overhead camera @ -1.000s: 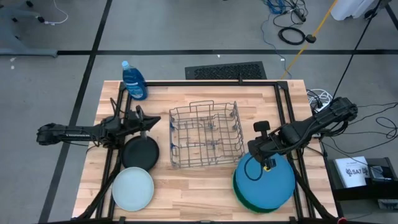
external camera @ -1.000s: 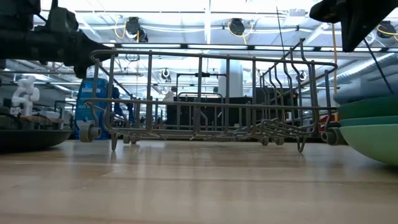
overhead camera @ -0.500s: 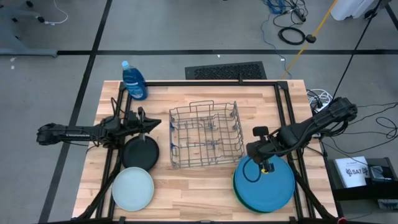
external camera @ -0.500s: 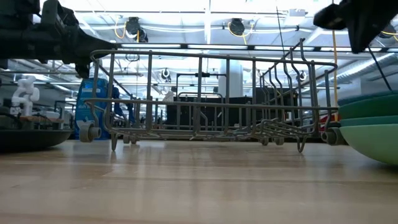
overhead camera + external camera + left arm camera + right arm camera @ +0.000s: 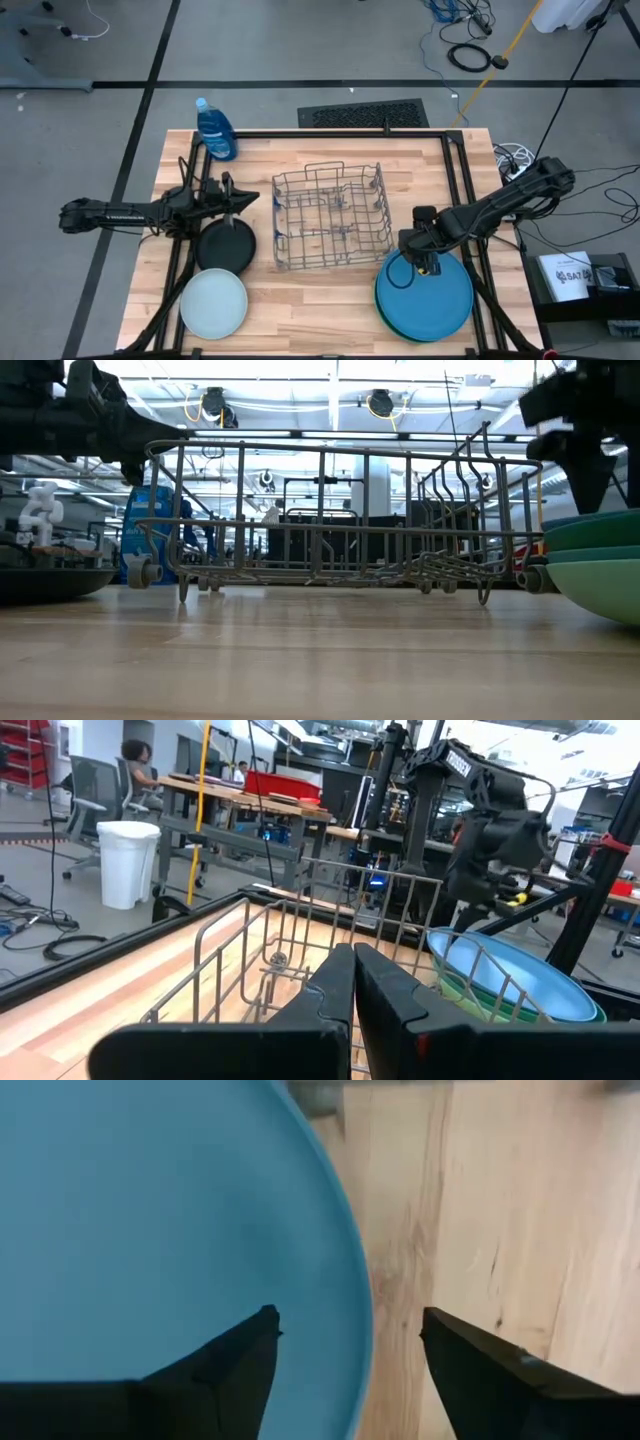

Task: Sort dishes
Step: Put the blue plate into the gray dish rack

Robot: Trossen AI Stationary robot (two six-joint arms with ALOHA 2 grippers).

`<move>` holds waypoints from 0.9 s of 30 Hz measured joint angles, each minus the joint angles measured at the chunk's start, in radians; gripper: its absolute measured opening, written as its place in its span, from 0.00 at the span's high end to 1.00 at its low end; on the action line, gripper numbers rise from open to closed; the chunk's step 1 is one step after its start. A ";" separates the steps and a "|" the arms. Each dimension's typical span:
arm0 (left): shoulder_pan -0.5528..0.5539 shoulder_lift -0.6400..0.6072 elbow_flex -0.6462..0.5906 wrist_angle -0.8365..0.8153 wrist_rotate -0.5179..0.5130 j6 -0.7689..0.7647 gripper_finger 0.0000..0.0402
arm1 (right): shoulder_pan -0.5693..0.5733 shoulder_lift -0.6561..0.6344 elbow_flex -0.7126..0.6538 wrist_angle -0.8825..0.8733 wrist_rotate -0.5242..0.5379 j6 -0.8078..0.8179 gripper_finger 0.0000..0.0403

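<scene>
**Right gripper down at the blue plate's rim**

Since a second ago my right gripper (image 5: 424,262) has dropped lower and closer over the large blue plate (image 5: 430,295), while my left arm has barely shifted. My right fingers (image 5: 480,1365) are spread wide and straddle the plate's rim, one over the blue surface, the other over the bare wooden table (image 5: 500,1200); they hold nothing. From the low view I cannot be sure whether they touch the plate or hang just above it.

The blue plate tops a stack at the table's right front, with the dark green plate (image 5: 592,552) and the light green plate (image 5: 600,588) showing beneath it. That stack sits just beside the grey wire rack (image 5: 332,218), which stands in the middle of the table.

My left gripper (image 5: 240,200) waits left of the rack, its fingers (image 5: 330,995) pressed together and empty, above the far edge of the black plate (image 5: 225,246). The pale blue-white plate (image 5: 213,304) lies just in front of the black one. A blue soap bottle (image 5: 216,130) stands at the far left corner.
</scene>
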 joint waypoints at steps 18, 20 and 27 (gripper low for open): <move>0.000 0.000 0.000 -0.002 0.000 0.000 0.97 | -0.092 0.000 -0.082 0.086 -0.075 -0.132 0.84; 0.000 0.000 0.000 -0.002 0.000 0.000 0.97 | -0.096 0.000 -0.082 0.087 -0.079 -0.139 0.92; 0.000 0.000 0.000 -0.002 0.000 0.000 0.97 | -0.097 0.000 -0.082 0.084 -0.073 -0.148 0.99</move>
